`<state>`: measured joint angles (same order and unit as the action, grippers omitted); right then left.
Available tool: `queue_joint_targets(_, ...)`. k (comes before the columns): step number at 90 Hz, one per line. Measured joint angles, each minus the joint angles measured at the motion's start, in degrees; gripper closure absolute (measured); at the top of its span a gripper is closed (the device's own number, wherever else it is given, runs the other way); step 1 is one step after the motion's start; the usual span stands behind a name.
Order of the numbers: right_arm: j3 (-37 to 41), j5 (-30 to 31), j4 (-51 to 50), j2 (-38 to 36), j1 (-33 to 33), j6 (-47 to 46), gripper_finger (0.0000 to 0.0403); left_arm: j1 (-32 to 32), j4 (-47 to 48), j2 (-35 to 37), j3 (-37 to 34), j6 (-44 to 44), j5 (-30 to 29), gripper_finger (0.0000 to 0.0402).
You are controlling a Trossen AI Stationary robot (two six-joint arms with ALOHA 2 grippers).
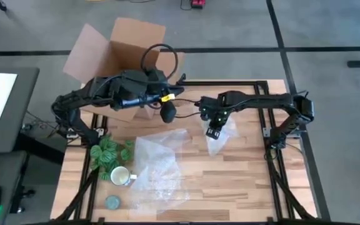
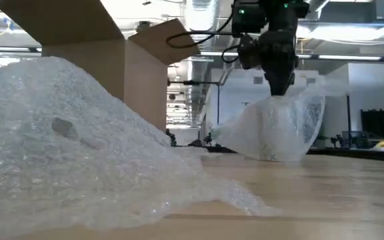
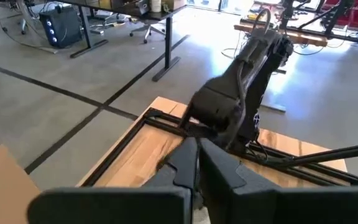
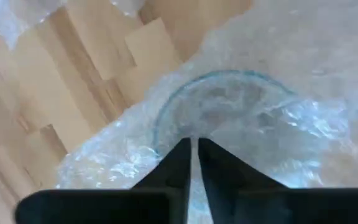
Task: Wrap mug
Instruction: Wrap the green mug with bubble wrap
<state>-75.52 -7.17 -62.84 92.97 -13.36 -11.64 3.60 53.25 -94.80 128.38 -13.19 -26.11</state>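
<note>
Right end effector [image 1: 213,132] is pinched on a bubble-wrap piece [image 2: 272,130] with a round glass item inside, resting on my worktop [image 1: 242,181]. Left end effector [image 1: 167,112], fingers together, holds nothing beside the cardboard box [image 1: 120,47]. Mug [image 1: 121,176] sits near the big bubble-wrap sheet [image 1: 158,169].

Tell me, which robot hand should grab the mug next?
Probably the left. The mug sits on the left arm's side of the table, and the left hand looks empty. The right hand is shut on a bubble wrap bundle.

cardboard box [image 1: 127,47], green bundle [image 1: 109,154], grey-blue disc [image 1: 112,202]
</note>
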Motion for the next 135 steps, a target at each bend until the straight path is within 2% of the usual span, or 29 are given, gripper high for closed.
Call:
queue_joint_targets(18,-5.1,0.0,-8.8,0.0,-1.5,1.5,0.0305,0.0,0.0,0.0,0.0,0.0,0.0,0.0402)
queue_joint_targets(35,-8.5,-0.2,-10.8,0.0,-2.2,1.2,0.0303,0.0,0.0,0.0,0.0,0.0,0.0,0.0402)
queue_joint_targets(43,-8.3,-2.8,-9.1,0.0,-1.7,1.4,0.0312,0.1,0.1,0.0,0.0,0.0,0.0,0.0402)
queue_joint_targets(52,-5.6,-6.0,-4.5,0.0,-1.2,1.4,0.0337,0.3,0.1,0.0,0.0,0.0,0.0,0.0402)
queue_joint_targets(67,2.6,-6.2,3.5,0.1,-1.7,0.9,0.0394,0.6,0.3,0.0,0.0,0.0,0.0,0.0402)
queue_joint_targets(83,10.8,-6.3,10.1,-0.1,-2.8,-1.3,0.0401,0.6,0.3,0.0,0.0,0.0,0.0,0.0402)
queue_joint_targets(94,12.4,-5.9,11.9,-0.2,-2.8,-1.5,0.0402,0.6,0.2,0.0,0.0,-0.1,0.0,0.0402)
queue_joint_targets(111,8.4,-3.9,7.6,-0.3,-2.2,-1.9,0.0403,0.6,0.2,0.0,0.0,-0.1,0.0,0.0402)
queue_joint_targets(135,-1.9,-3.9,-6.2,-0.3,-2.2,1.5,0.0403,0.6,0.2,0.0,0.0,-0.1,0.0,0.0402)
